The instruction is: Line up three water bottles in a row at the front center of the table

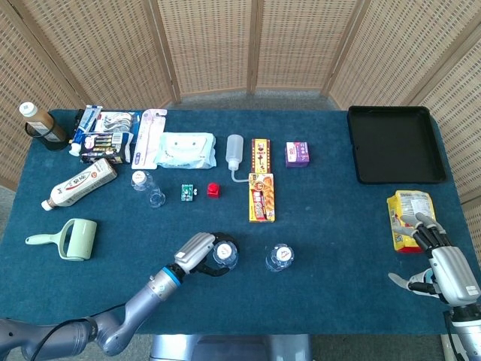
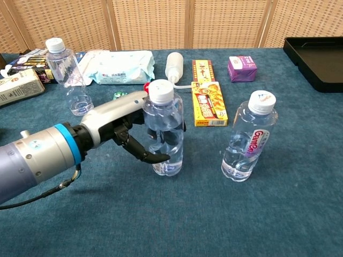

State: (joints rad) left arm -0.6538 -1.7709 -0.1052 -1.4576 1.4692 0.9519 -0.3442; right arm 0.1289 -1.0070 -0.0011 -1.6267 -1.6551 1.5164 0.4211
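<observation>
Gripping a clear water bottle (image 2: 166, 134) around its middle, the left hand (image 2: 126, 128) had its dark fingers (image 2: 153, 157) curled round the near side, with the bottle upright and its base at the blue tablecloth (image 2: 241, 214); whether it was resting there or just off the cloth could not be told. From the head view the same hand (image 1: 197, 253) reached in from the front edge, the white cap (image 1: 224, 251) showing just past its fingertips.

Just to the right of that hand stood a second water bottle (image 2: 248, 138), upright with a red-lettered label, near the held one but apart from it. Farther away from the hand and to its left, a third water bottle (image 2: 67, 75) stood upright near a white wipes pack (image 2: 122, 67). Beyond the hand lay a yellow snack box (image 2: 208, 103), a small red object (image 1: 213, 189) and a white squeeze bottle (image 2: 173, 66).

The right hand (image 1: 438, 263) was well apart, at the far right front of the table, holding nothing, its fingers spread and lying close to a yellow bag (image 1: 409, 218). Behind that hand sat a black tray (image 1: 394, 143).
</observation>
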